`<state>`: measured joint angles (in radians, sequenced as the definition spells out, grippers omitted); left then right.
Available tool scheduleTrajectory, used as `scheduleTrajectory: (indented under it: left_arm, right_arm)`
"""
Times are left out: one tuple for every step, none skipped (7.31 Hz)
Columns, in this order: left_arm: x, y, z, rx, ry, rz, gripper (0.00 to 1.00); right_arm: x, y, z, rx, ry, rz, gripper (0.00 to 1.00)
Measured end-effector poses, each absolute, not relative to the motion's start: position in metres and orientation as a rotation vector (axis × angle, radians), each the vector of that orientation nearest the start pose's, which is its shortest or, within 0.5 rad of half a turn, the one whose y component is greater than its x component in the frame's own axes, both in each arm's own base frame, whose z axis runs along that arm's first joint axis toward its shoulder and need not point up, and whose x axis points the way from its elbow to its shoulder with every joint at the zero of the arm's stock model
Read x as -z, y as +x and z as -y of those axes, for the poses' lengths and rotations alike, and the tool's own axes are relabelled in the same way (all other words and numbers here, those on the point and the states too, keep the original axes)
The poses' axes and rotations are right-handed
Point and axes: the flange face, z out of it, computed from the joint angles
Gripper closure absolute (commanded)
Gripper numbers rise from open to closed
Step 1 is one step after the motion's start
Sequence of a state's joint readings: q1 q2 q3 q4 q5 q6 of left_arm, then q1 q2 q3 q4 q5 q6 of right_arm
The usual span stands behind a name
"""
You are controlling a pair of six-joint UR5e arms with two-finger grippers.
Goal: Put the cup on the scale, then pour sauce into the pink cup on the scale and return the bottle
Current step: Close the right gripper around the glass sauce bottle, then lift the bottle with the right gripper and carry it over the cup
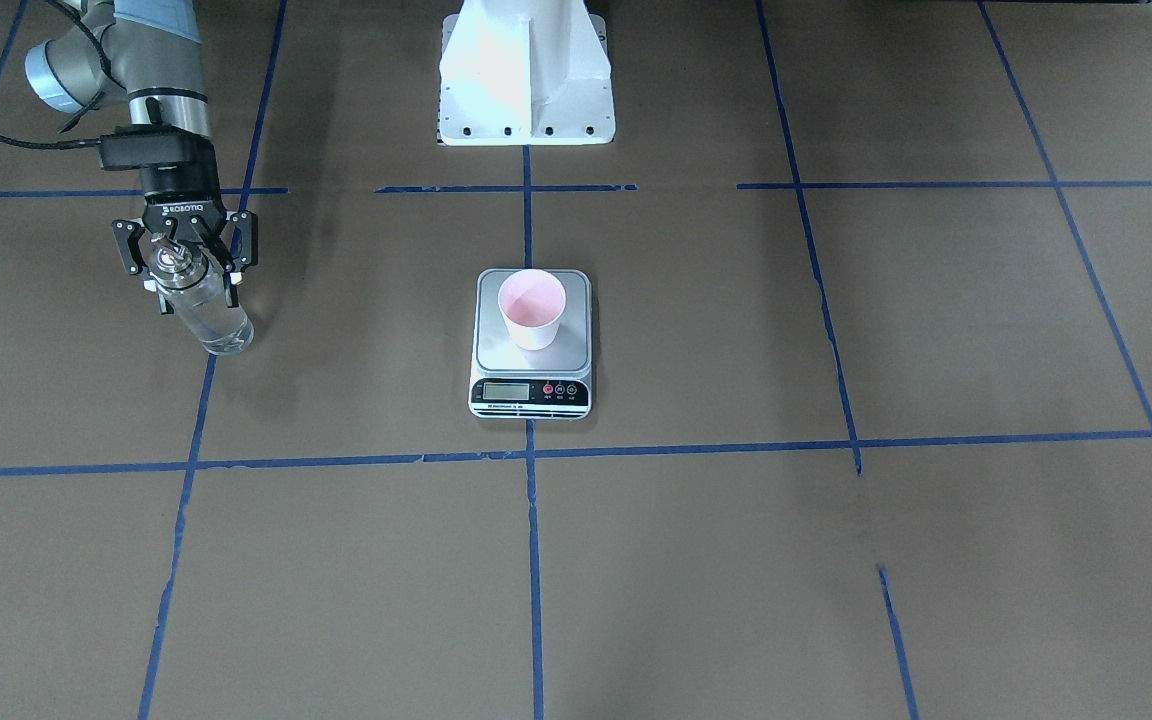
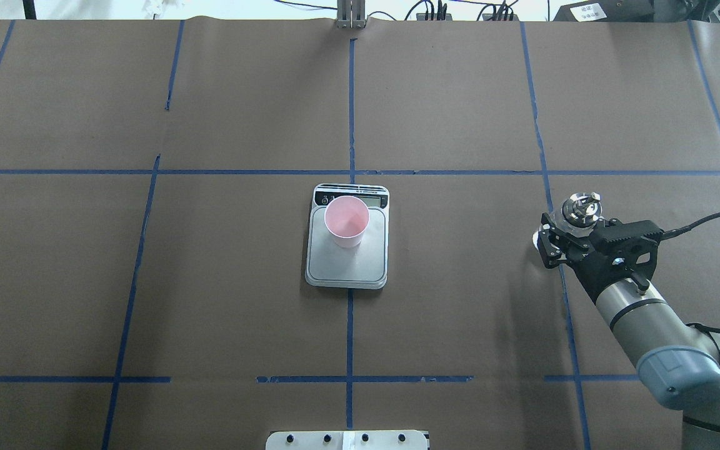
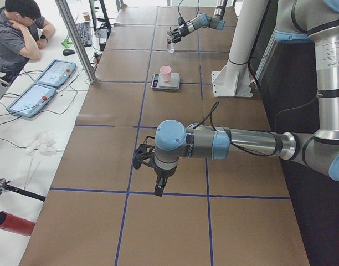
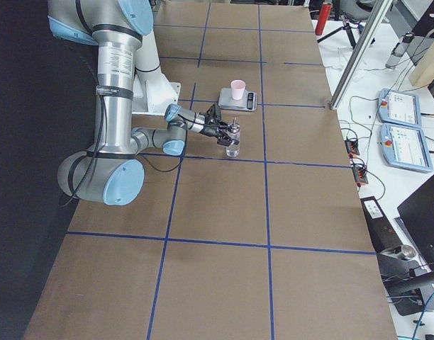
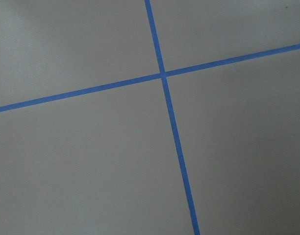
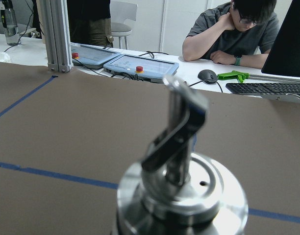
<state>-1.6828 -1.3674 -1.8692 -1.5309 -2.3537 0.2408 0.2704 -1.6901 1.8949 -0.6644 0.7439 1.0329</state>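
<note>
The pale pink cup stands upright on the far part of the silver scale, at the table's middle. Far to my right, the clear glass bottle stands on the table, its silver pourer cap pointing up. Clear sauce shows low in the bottle. My right gripper is shut on the bottle just below the cap. My left gripper shows only in the exterior left view, low over bare table, and I cannot tell its state.
The white robot base stands behind the scale. Blue tape lines grid the brown table cover. Beyond the far edge are control tablets, a seated person and a keyboard.
</note>
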Motion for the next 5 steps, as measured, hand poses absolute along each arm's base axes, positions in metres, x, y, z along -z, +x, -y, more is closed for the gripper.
scheduleTrajectory:
  left_arm:
    - [-0.608, -0.108, 0.396, -0.142, 0.186, -0.764, 0.0]
    - [-0.609, -0.107, 0.395, -0.142, 0.184, -0.765, 0.0]
    - [-0.609, -0.107, 0.395, -0.142, 0.181, -0.766, 0.0]
    - [-0.612, -0.107, 0.393, -0.139, 0.175, -0.767, 0.0]
    - [-0.616, -0.106, 0.391, -0.135, 0.166, -0.77, 0.0]
  right_arm:
    - [-0.434, -0.364, 0.323, -0.187, 1.116, 0.642, 1.0]
    - [-0.421, -0.365, 0.33, -0.145, 1.15, 0.619, 1.0]
    - [-0.404, -0.371, 0.337, -0.101, 1.183, 0.602, 1.0]
    - [-0.392, -0.376, 0.344, -0.066, 1.2, 0.597, 1.0]
    - [-0.385, -0.379, 0.348, -0.04, 1.199, 0.601, 1.0]
